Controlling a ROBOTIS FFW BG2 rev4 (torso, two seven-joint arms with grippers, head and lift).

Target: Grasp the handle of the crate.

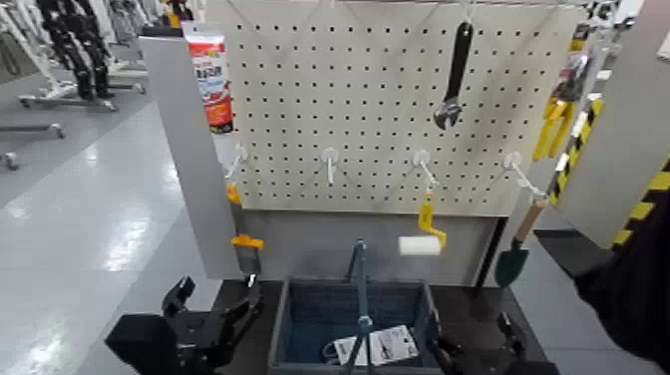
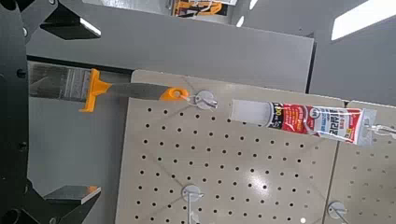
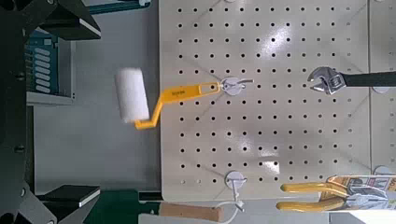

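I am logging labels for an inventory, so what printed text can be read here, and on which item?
No text can be read well enough to quote.
Red and white tube on the pegboard: printing present, too blurred.
White card inside the crate: dark print, too small.
Yellow pliers: no legible marking.
Adjustable wrench: none visible.

Blue-grey crate, handle upright

I see the crate at the near edge, centred below the pegboard, its handle standing over its middle. The left gripper sits just left of it. On the far board, a wrench hangs right and a tube left.
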